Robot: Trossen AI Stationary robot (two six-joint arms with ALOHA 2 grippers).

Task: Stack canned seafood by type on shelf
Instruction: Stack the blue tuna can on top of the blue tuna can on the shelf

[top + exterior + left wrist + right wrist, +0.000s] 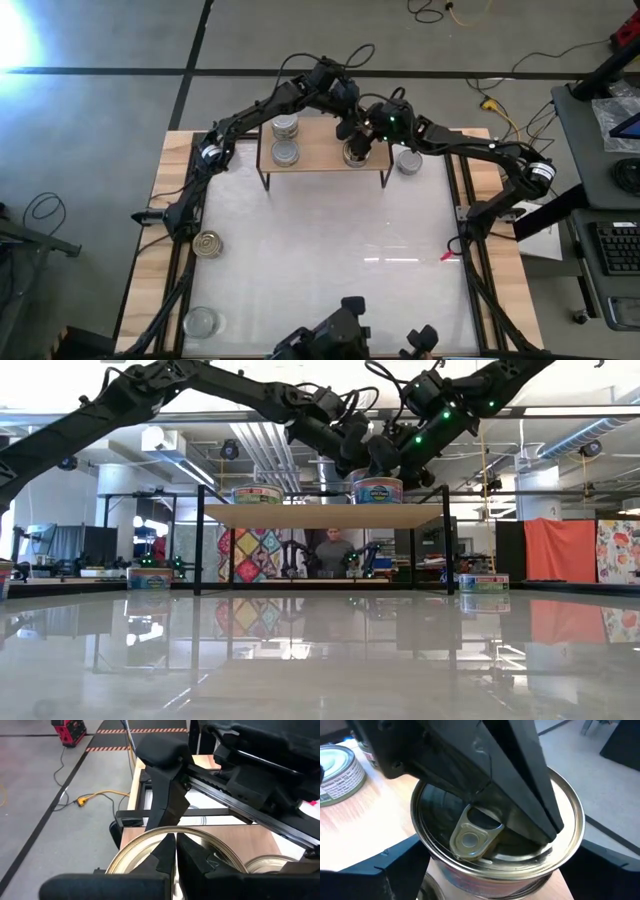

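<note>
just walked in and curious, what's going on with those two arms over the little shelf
Both arms meet over the right end of the shelf. The right gripper stands open around a gold-topped can that sits on another can there, while the left gripper, shut, presses its fingers onto that can's lid. Silver-topped cans sit at the shelf's left end. More cans wait on the table.

Grey concrete floor [100, 100], yellow cable [452, 12], orange curtain [560, 550], ceiling ducts [262, 448]
</note>
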